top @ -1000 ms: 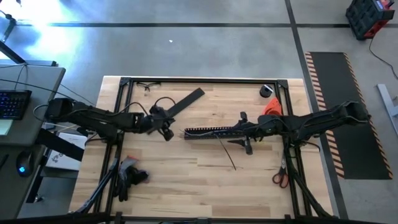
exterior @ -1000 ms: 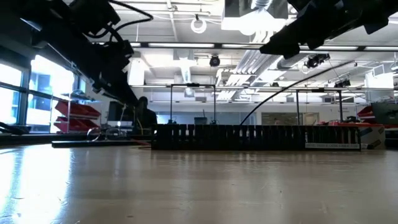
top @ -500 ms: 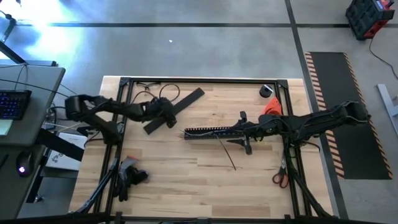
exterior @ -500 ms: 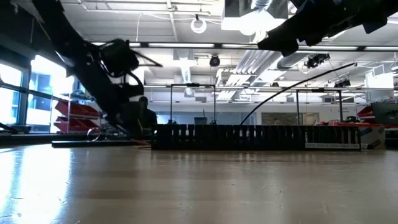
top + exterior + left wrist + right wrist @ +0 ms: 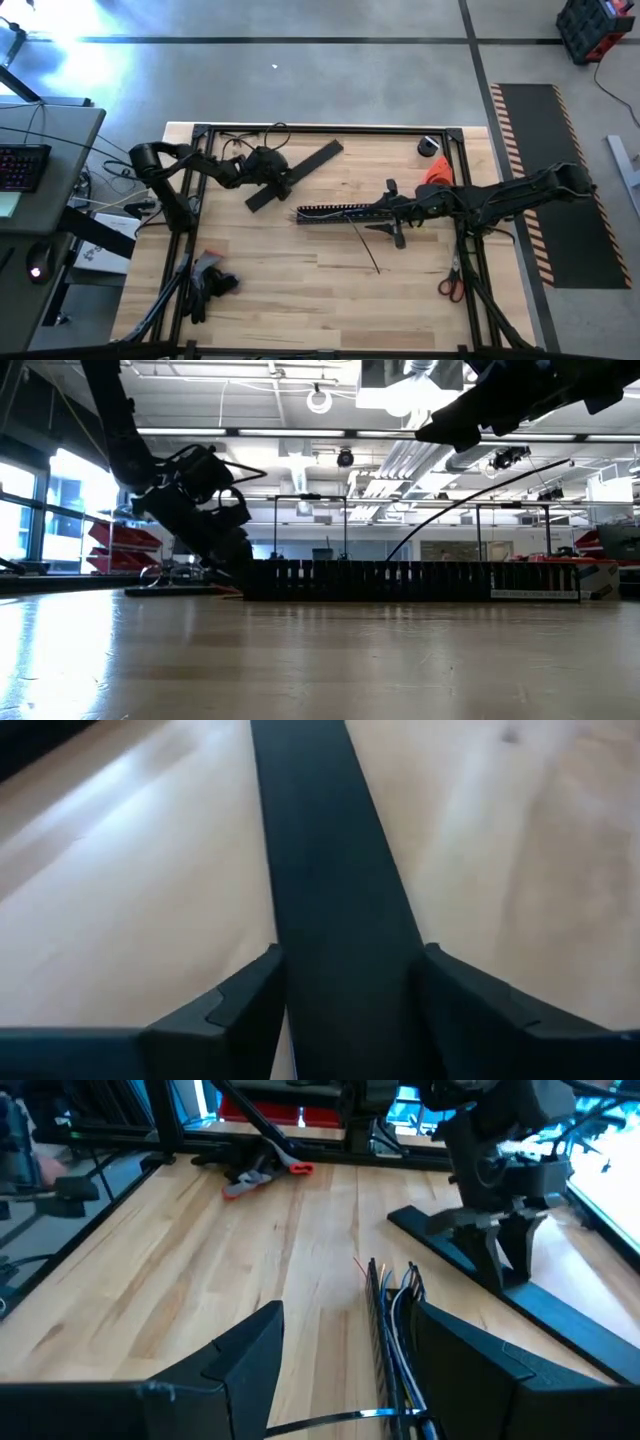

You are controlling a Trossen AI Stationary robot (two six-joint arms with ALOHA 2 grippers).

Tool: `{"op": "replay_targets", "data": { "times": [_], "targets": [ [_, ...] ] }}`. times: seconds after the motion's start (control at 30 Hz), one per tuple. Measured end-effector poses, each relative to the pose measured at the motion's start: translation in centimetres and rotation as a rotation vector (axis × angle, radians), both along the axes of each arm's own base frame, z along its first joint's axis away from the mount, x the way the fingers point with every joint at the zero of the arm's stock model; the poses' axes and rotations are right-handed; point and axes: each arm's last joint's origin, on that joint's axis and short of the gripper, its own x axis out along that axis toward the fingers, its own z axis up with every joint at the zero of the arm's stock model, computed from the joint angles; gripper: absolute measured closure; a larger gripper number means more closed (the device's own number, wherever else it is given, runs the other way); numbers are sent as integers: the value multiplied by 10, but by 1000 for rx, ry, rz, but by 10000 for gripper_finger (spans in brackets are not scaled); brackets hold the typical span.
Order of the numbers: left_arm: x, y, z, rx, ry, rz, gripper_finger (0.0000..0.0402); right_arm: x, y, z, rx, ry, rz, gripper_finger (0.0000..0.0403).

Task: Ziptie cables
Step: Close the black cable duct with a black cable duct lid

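Cables (image 5: 398, 1335) lie bunched along a slotted black strip (image 5: 340, 212) at the centre of the wooden surface (image 5: 300, 270), well below the apart jaws of the right gripper (image 5: 392, 212), which comes in from 3 o'clock. Toward 10 o'clock, the left gripper (image 5: 275, 178) straddles a flat black strip (image 5: 335, 910), jaws apart either side of it. Red-handled scissors (image 5: 449, 286) rest near 4 o'clock.
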Motion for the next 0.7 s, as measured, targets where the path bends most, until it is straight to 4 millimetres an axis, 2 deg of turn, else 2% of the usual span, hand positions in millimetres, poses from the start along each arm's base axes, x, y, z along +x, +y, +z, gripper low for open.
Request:
{"op": "replay_targets", "data": {
  "times": [0.13, 0.33, 0.5, 0.7],
  "targets": [
    [3, -7, 0, 12, -8, -73, 212, 3, 2, -4, 45, 21, -24, 199],
    [6, -13, 1, 25, -11, -110, 213, 23, 4, -42, 12, 181, -65, 199],
    [8, -15, 2, 26, -25, -110, 213, 43, -10, -57, -61, 310, -94, 199],
    [7, -21, 18, 37, -63, -119, 214, 58, -26, -73, -108, 516, -128, 204]
  ]
}}
